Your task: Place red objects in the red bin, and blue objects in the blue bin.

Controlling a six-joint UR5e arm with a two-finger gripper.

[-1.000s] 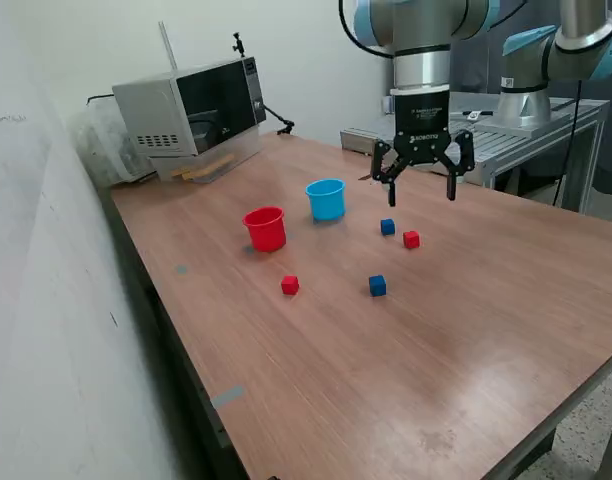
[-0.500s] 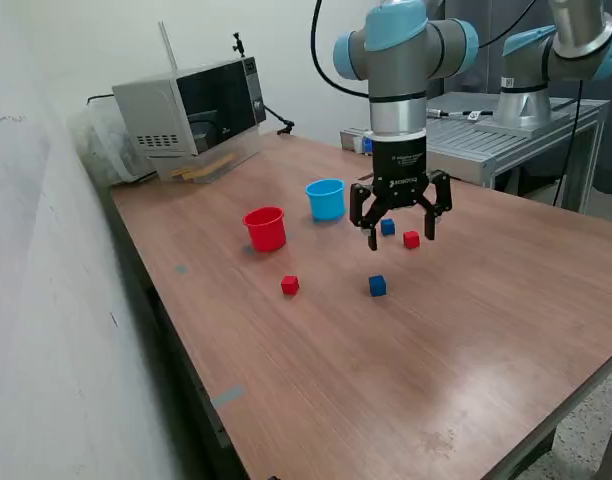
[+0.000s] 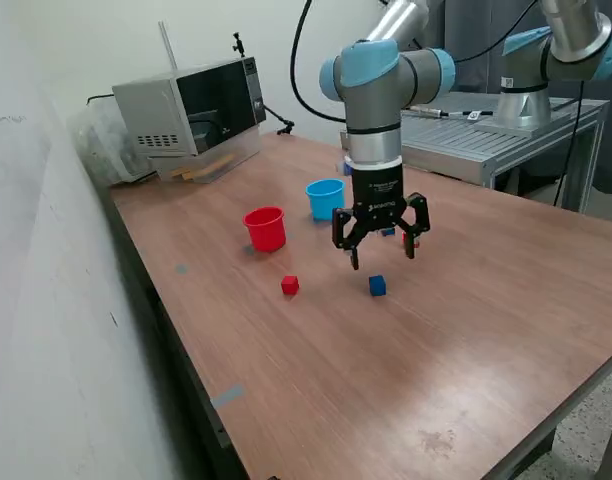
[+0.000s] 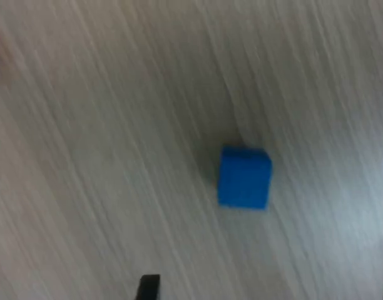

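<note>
In the exterior view my gripper is open and empty, hanging low over the wooden table. A dark blue cube lies just in front of and below it. In the wrist view that blue cube lies on the wood, off centre between my spread fingertips. A red cube lies to the exterior view's left. The second blue cube and second red cube are mostly hidden behind my gripper. The red cup and the light blue cup stand upright behind.
A microwave stands at the table's back left corner. A second robot arm on a metal bench is at the back right. The table's left edge runs close to a white wall.
My gripper has moved down and to the exterior view's left, from high above the far cubes to low over the near blue cube. It has stayed open. Cubes and cups have not moved.
</note>
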